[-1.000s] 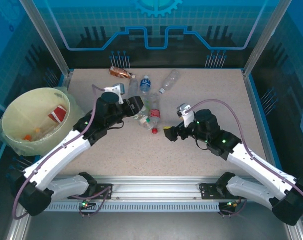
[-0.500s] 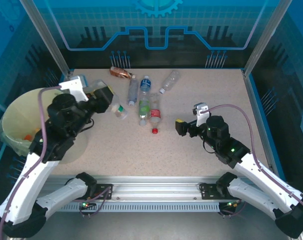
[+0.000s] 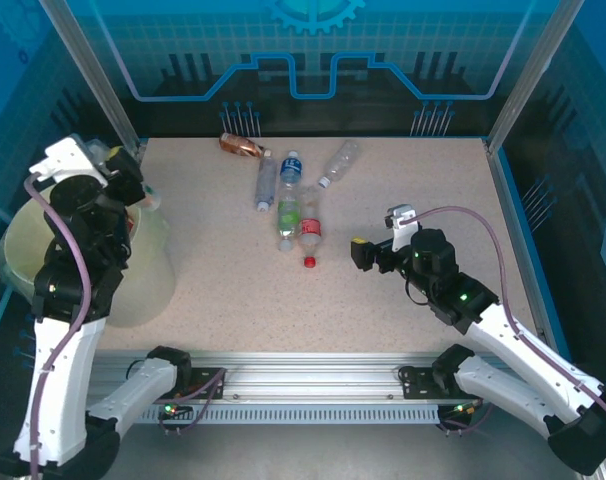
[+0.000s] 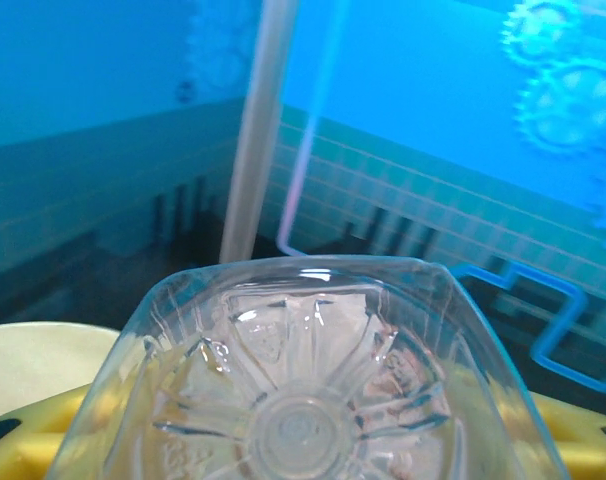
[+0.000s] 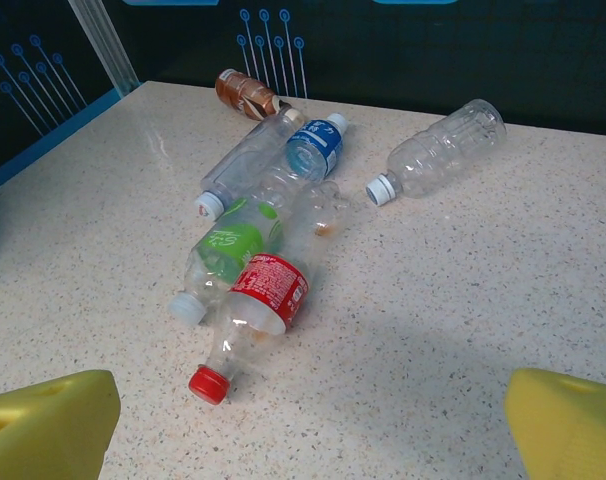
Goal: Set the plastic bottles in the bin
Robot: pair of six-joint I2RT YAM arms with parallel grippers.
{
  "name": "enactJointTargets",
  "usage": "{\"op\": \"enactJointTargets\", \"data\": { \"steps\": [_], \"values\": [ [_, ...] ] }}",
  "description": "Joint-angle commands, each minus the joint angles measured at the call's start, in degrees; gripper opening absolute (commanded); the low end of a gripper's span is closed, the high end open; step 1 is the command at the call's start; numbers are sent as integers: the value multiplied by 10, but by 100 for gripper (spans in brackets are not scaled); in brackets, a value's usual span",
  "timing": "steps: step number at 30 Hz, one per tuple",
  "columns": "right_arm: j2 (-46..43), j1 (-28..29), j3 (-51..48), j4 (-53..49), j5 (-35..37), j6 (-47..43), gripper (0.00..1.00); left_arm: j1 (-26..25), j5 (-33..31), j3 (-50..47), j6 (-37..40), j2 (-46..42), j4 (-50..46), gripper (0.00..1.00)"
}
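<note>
My left hand (image 3: 130,188) is clamped on a clear ribbed plastic bottle (image 4: 303,400), its base turned toward my wrist camera. I hold it high above the big round pale yellow-green bin (image 3: 18,250) at the left edge of the counter (image 3: 233,300). I judge this to be the drop step. Next I should part the fingers with the bottle well inside the rim, so it cannot bounce out. My right hand (image 3: 355,254) is spread wide and empty, well above the counter beside the red-labelled, red-capped bottle (image 5: 258,305), probably my next pick.
</note>
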Motion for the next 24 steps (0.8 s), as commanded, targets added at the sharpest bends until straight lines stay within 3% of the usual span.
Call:
{"op": "enactJointTargets", "data": {
  "steps": [1,6,10,13,20,24],
  "values": [
    [-1,-8,20,2,-8,6,100,69,47,-10,-11,0,-15,52],
    [-6,-9,26,-16,-8,6,100,212,170,-32,-65,15,-35,52],
    [-17,-11,21,-26,2,9,100,376,351,-43,-127,34,-45,53],
    [-23,-12,17,-26,6,13,100,467,448,-63,-169,49,-34,53],
    [-19,-14,17,-20,4,17,100,499,447,-82,-205,95,-4,59],
    [-13,-15,18,-22,-1,20,100,502,377,-81,-232,116,-7,67]
  ]
}}
